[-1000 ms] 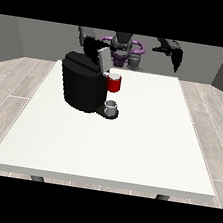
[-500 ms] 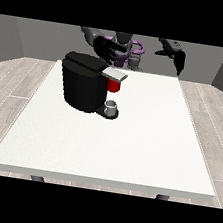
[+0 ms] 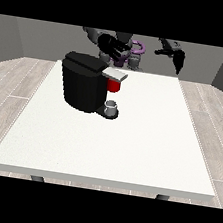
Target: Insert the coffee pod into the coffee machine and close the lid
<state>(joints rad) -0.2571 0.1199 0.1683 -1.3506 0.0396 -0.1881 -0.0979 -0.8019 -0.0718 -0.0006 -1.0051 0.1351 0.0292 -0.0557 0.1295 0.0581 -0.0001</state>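
- On the white table (image 3: 128, 146), towards its far left part, stands the black coffee machine (image 3: 84, 87); its grey lid (image 3: 115, 74) lies flat over the brew head, with a red thing at the machine (image 3: 114, 86) just under it.
- On the machine's base sits a small grey thing (image 3: 112, 106), like a cup; I cannot tell where the coffee pod is.
- The hand at the view's left (image 3: 113, 45) hovers above and just behind the lid, apart from it; its fingers seem spread and hold nothing visible.
- The hand at the view's right (image 3: 178, 60) hangs well apart from the machine, fingers pointing down and relaxed, holding nothing.
- The lid lies below the left-side hand and a little towards the camera, its long axis running sideways across the view; this hand is clearly the nearer one.
- In my judgement the lid is closed; no press downward remains.
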